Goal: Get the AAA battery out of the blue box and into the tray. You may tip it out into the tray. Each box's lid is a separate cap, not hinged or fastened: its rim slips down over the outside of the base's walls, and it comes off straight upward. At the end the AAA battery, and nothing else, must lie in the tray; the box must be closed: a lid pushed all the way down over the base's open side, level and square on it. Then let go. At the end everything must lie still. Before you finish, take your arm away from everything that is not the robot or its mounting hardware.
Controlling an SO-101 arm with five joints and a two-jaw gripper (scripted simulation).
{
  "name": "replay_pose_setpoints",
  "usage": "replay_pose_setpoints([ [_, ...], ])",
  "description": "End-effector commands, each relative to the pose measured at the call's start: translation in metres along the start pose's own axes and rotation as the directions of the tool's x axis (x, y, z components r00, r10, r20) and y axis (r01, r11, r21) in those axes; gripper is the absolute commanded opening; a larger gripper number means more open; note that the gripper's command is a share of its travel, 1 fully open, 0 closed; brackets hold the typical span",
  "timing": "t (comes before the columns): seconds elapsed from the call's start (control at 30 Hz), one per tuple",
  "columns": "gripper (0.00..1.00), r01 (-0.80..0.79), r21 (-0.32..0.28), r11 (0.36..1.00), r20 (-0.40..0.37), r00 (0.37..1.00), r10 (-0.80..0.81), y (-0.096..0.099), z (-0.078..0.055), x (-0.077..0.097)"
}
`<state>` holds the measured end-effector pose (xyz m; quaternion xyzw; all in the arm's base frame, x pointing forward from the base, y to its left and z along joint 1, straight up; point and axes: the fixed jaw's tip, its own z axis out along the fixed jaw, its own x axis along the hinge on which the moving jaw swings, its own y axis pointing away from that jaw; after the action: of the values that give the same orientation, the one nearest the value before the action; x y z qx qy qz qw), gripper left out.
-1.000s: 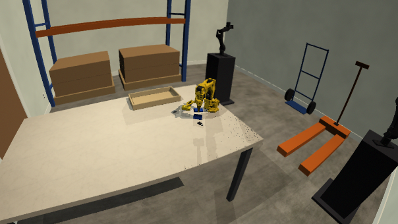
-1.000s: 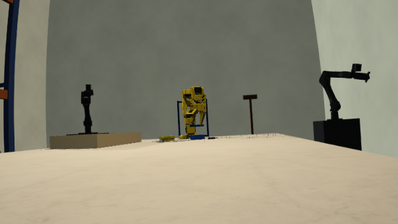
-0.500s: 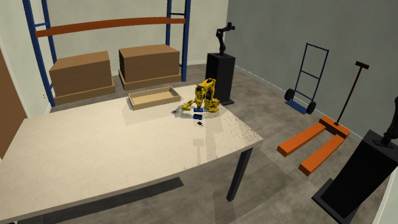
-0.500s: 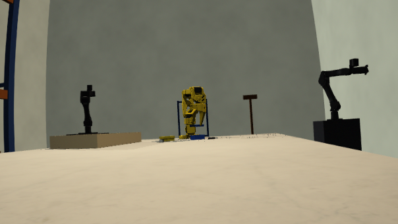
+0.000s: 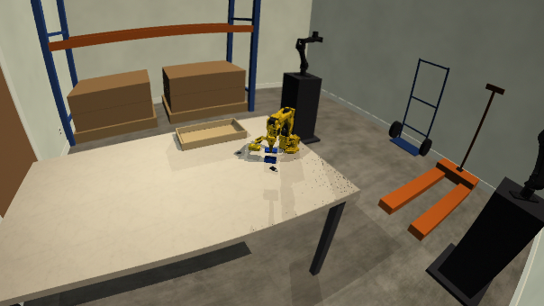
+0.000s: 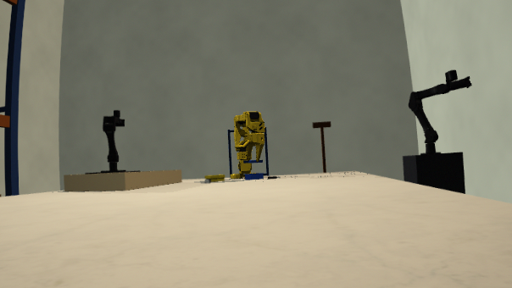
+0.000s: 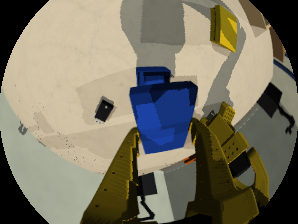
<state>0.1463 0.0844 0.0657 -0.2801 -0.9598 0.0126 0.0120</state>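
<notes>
Wrist view shows the gripper grasping the blue lid, with one jaw at either side of it. In the exterior view the lid hangs between the fingertips, above the base and apart from it, looking roughly level. The base stands on the table, open side up; in the wrist view it shows just past the far edge of the lid, which covers part of it. Some of its dark inside is visible, but I cannot tell whether the AAA battery lies there, or make out where else it is.

To the left of the jaws in the wrist view, a small black item lies on the table, near the base and apart from it. Ahead of the jaws and to their right in that view is a yellow block, also on the table. Well apart from the jaws, past the yellow block in the top view, sits the tray, its low walls upright.
</notes>
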Motion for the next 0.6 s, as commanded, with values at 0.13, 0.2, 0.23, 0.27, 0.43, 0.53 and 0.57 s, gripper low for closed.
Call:
replay_pose_setpoints([
  [0.13, 0.21, -0.049, -0.032, 0.998, 0.015, 0.999, 0.049, 0.0014, -0.006, -0.003],
  [0.2, 0.21, -0.049, -0.032, 0.998, 0.015, 0.999, 0.049, 0.0014, -0.006, -0.003],
  [0.23, 0.21, -0.049, -0.032, 0.998, 0.015, 0.999, 0.049, 0.0014, -0.006, -0.003],
  [0.27, 0.21, -0.049, -0.032, 0.998, 0.015, 0.999, 0.049, 0.0014, -0.006, -0.003],
  [0.43, 0.21, -0.049, -0.032, 0.998, 0.015, 0.999, 0.049, 0.0014, -0.006, -0.003],
  [0.53, 0.21, -0.049, -0.032, 0.998, 0.015, 0.999, 0.049, 0.0014, -0.006, -0.003],
  [0.57, 0.21, -0.049, -0.032, 0.998, 0.015, 0.999, 0.049, 0.0014, -0.006, -0.003],
])
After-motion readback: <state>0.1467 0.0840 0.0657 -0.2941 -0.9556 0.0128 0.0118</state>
